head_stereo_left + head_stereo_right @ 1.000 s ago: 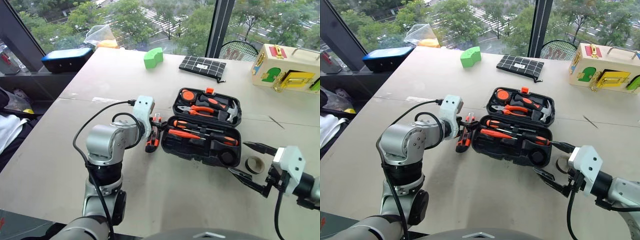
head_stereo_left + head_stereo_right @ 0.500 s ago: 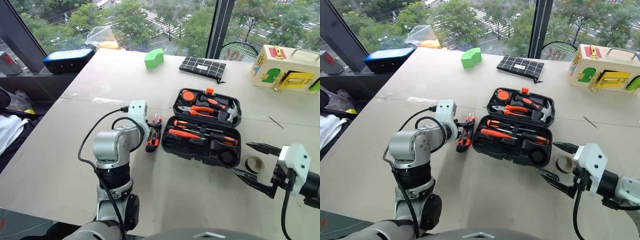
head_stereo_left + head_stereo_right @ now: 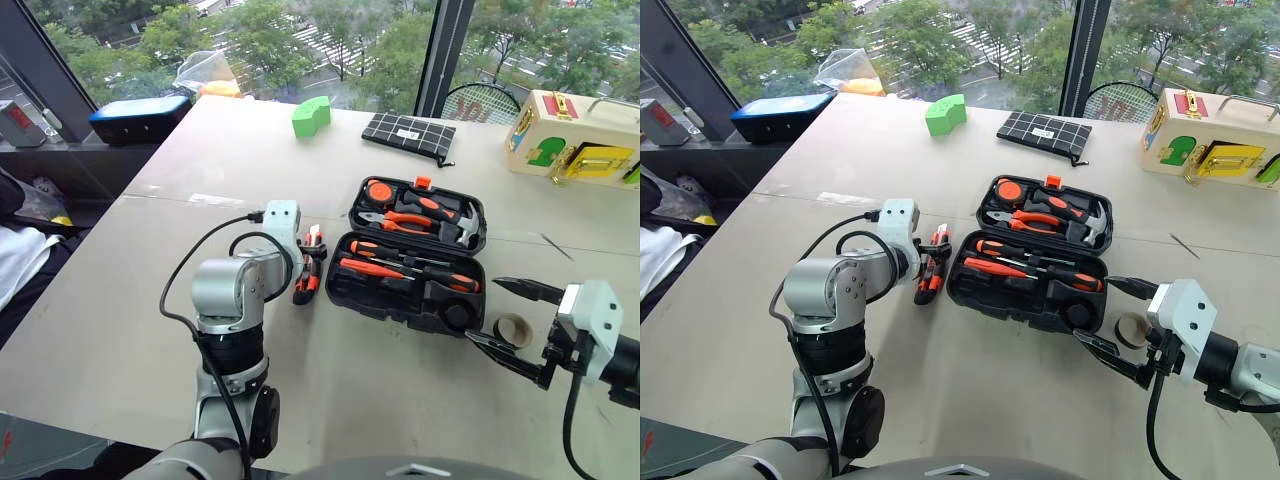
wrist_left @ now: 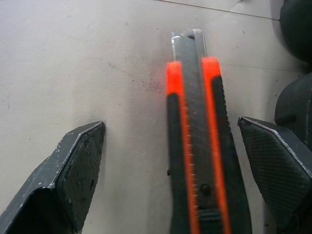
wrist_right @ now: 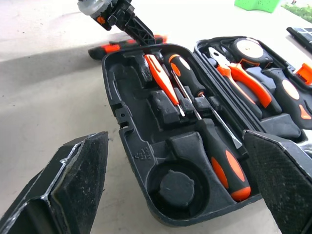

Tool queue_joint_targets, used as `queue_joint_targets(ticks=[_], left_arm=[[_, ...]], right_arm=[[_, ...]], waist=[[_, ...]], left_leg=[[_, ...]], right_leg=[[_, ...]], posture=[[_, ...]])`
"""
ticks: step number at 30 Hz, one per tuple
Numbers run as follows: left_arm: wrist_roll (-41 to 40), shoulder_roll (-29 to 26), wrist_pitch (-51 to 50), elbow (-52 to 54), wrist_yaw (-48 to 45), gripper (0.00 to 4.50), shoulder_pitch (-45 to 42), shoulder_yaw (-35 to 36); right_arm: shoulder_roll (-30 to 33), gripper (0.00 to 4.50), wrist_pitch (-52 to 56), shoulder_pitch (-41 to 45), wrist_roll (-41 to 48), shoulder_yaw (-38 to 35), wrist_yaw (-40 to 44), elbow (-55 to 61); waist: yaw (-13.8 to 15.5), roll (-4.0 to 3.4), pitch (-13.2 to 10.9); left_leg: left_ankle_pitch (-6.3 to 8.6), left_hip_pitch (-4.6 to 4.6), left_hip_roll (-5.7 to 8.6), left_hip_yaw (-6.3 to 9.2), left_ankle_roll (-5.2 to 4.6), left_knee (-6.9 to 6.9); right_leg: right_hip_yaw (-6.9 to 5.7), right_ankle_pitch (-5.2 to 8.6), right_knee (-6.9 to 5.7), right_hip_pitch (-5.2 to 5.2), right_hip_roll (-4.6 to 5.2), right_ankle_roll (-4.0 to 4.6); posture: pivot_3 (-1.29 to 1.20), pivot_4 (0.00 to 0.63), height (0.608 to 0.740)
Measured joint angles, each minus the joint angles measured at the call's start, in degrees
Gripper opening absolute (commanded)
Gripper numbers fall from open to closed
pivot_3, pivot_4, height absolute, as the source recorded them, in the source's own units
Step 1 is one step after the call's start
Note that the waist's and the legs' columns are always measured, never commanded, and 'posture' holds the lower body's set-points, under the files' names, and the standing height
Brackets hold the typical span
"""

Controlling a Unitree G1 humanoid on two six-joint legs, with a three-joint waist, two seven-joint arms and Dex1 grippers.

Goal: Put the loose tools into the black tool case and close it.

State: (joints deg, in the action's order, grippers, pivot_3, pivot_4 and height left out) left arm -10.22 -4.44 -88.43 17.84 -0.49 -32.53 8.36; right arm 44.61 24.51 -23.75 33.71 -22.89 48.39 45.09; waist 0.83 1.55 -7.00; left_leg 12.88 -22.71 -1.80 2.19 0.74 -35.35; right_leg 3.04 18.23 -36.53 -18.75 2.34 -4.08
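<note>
The black tool case lies open in the middle of the table. Two screwdrivers rest in slots in its base, and a hammer, pliers and a round tape measure sit in its lid. An orange-and-black utility knife lies flat on the table just left of the case. My left gripper is open and straddles the knife, one finger on either side, neither touching it. A small tape roll lies off the case's front right corner. My right gripper hangs open beside it, holding nothing.
At the table's far side lie a flat black checked pouch and a green block. A wooden latch box is at the back right, and a blue-topped box and a plastic bag at the back left.
My left arm's elbow has swung in toward the case and the wrist has rolled a little, with the gripper still at the knife. The right arm has moved slightly to the right.
</note>
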Motion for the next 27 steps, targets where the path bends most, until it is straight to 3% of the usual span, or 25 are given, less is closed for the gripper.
queue_joint_targets(ticks=[4,5,12,20,23,27], left_arm=[[-0.28,-0.91,0.06,-0.66,-1.55,1.49,0.02,-1.92],[-0.20,-1.00,0.09,-0.67,-1.64,1.26,0.06,-2.09],[-0.37,-2.07,2.66,-0.41,-3.35,1.19,1.92,-1.48],[-6.85,-2.39,10.82,-1.82,-10.55,1.19,5.49,9.04],[-11.73,-6.23,15.71,-3.93,-17.62,1.19,4.96,12.23],[-16.76,-12.98,21.76,-5.49,-29.02,1.19,2.53,10.18]], right_arm=[[0.00,4.50,0.25,-0.12,0.01,-0.07,0.02,0.01],[0.00,4.50,0.26,-0.15,0.01,-0.11,0.04,0.01],[0.02,4.50,0.20,0.25,-0.10,-0.16,0.19,-0.09],[0.01,4.50,-0.19,1.89,-0.98,0.02,0.58,-1.21],[-0.30,4.50,-0.25,1.96,-1.32,0.53,0.39,-1.21],[-1.56,4.50,-0.54,1.11,-1.81,0.97,-0.25,-1.07]], waist=[[-0.06,-0.02,0.02],[-0.08,-0.02,0.03],[-0.20,-0.18,0.12],[-0.21,-0.02,-0.13],[-0.16,0.15,-0.26],[0.01,0.18,-0.30]], left_leg=[[0.00,0.01,0.03,-0.01,0.00,0.00],[0.00,0.02,0.03,-0.01,0.00,0.00],[0.00,0.07,0.02,-0.02,0.00,0.03],[0.00,0.01,0.00,0.02,0.00,0.02],[0.00,-0.04,0.00,0.06,0.01,0.03],[-0.01,-0.09,0.02,0.07,0.02,0.03]], right_leg=[[0.01,0.00,0.00,0.00,0.03,0.00],[0.01,0.00,0.00,0.01,0.03,0.00],[0.02,0.00,-0.01,0.01,0.03,0.00],[-0.03,0.00,-0.02,-0.02,0.02,0.00],[-0.08,0.00,0.00,-0.03,0.02,0.01],[-0.14,0.00,0.09,-0.01,0.07,0.00]], posture=[[0.00,0.150,0.740],[0.00,0.150,0.740],[0.00,0.150,0.740],[0.00,0.150,0.740],[0.00,0.150,0.740],[0.00,0.150,0.740]])
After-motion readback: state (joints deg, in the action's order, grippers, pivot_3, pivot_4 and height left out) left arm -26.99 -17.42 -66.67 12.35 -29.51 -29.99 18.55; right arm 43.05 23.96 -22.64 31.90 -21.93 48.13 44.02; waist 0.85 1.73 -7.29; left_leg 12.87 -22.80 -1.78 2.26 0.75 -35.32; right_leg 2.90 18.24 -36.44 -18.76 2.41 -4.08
